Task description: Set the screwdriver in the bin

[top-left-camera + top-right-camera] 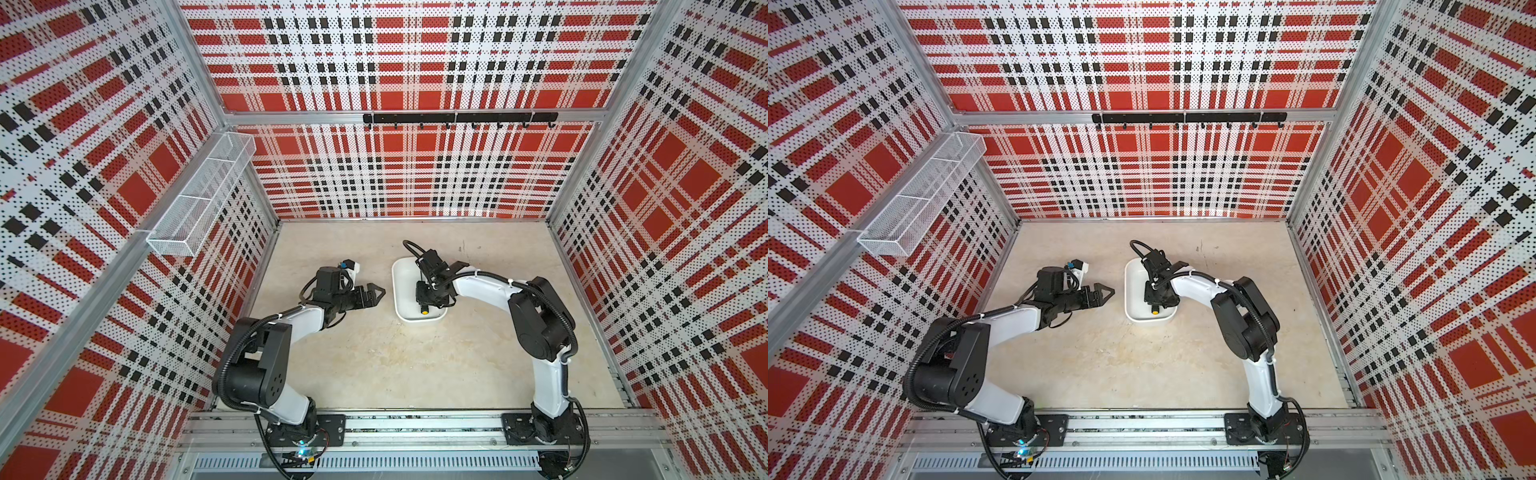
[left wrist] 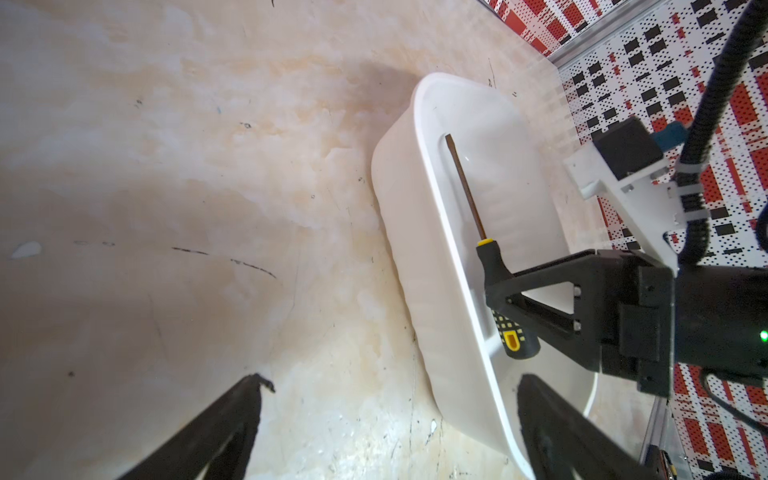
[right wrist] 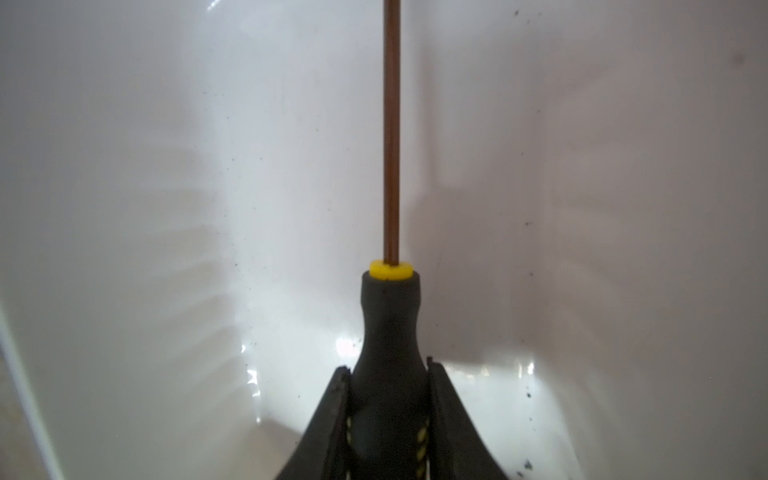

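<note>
Robotics lab test cell: red, black and white plaid perforated walls in aluminium framing enclose a beige table, with two robot arms bolted to a rail at 6 o'clock.

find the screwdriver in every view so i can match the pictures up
In a top view: screwdriver, only its yellow cap clear, at the lower end of the bin.
In a top view: same spot.
Left wrist: within the bin, handle pinched by the right hand.
Right wrist: mid-frame, handle in the hand's grip.
Shared landmark: the white bin.
</note>
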